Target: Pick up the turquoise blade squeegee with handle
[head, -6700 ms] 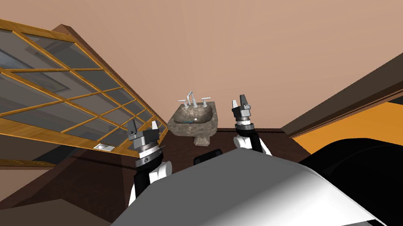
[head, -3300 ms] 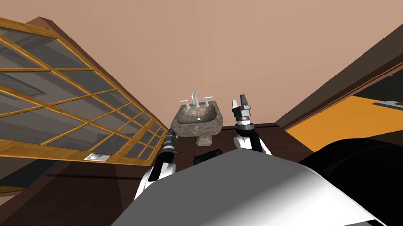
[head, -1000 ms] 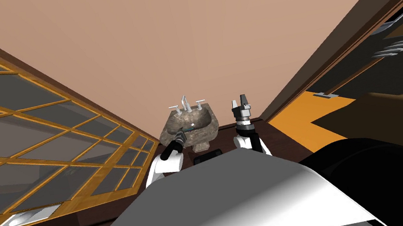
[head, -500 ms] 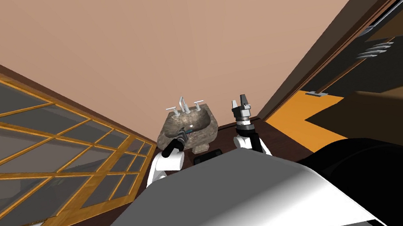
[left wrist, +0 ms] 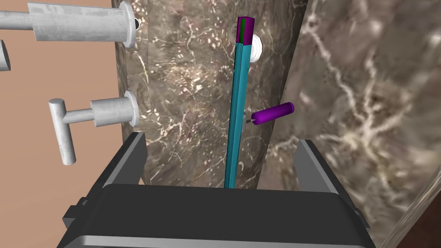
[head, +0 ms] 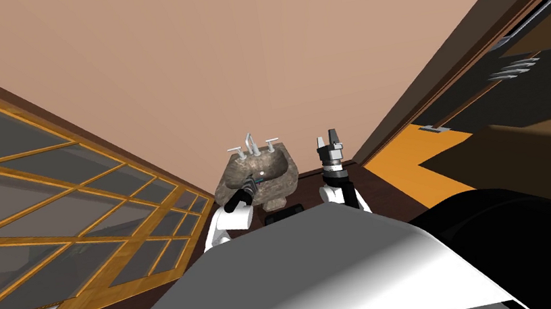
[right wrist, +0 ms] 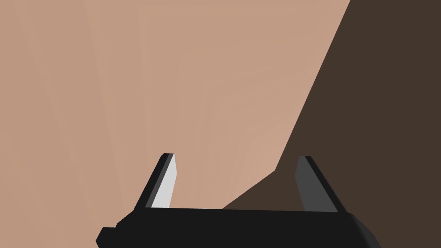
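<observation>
- Squeegee (left wrist: 237, 112): teal blade, purple handle, lying in the mottled brown stone sink (left wrist: 366, 107).
- Left gripper (left wrist: 220, 138): fingers spread astride the blade, no contact.
- Right gripper (right wrist: 236, 157): spread, empty, before the tan wall (head: 264, 41).

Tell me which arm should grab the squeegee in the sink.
Left. The left gripper is open with the squeegee between its fingers, over the sink. The right gripper, open, is held up beside the sink.

The sink (left wrist: 185, 86) looked like smooth brown stone with white veins. Its tap handles (left wrist: 107, 112) were matt grey metal. The squeegee (left wrist: 237, 107) looked like smooth plastic, and the window frame (head: 123, 289) like grained wood.
</observation>
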Controlling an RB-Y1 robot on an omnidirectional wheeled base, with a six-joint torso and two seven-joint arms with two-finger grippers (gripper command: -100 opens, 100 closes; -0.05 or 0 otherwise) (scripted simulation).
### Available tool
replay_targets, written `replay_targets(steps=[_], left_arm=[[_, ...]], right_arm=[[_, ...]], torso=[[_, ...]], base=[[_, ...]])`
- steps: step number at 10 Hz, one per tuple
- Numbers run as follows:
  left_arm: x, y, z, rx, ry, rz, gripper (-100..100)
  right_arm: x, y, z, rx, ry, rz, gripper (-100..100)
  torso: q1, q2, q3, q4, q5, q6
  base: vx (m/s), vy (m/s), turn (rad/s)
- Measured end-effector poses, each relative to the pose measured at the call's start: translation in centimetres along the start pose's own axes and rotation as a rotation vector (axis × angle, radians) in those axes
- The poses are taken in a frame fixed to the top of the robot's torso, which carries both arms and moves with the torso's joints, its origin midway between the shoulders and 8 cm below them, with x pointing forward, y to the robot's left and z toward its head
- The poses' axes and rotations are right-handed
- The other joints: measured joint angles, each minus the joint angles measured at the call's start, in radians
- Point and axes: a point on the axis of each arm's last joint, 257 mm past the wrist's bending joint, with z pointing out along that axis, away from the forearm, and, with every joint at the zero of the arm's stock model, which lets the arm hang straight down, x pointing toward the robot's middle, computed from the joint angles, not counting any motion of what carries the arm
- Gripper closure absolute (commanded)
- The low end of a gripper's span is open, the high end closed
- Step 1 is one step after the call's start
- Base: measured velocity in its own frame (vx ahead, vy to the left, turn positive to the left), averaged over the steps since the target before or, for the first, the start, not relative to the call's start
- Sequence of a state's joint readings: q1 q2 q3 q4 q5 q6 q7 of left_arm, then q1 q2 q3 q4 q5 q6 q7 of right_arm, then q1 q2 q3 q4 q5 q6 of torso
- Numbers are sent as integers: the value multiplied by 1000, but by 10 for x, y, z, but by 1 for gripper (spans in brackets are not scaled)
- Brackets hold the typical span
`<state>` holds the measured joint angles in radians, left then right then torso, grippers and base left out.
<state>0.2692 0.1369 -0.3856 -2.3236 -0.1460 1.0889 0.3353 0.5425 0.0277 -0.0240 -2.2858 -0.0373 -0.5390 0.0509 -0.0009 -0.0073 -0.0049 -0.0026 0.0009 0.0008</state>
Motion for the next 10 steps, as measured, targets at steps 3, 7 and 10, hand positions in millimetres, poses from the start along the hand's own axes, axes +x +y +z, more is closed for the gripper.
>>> replay_targets(steps=[3, 7, 10], left_arm=[[0, 0, 1, 0, 0, 1, 100], [0, 0, 0, 2, 1, 0, 100], [0, -3, -8, 1, 0, 0, 0]], right_arm=[[0, 0, 0, 0, 0, 0, 0], [0, 0, 0, 0, 0, 0, 0], [0, 0, 0, 0, 0, 0, 0]], torso=[[1, -1, -1, 0, 0, 0], [1, -1, -1, 0, 0, 0], [1, 1, 0, 0, 0, 0]], base=[[0, 0, 0], [-5, 0, -2], [-18, 5, 0]])
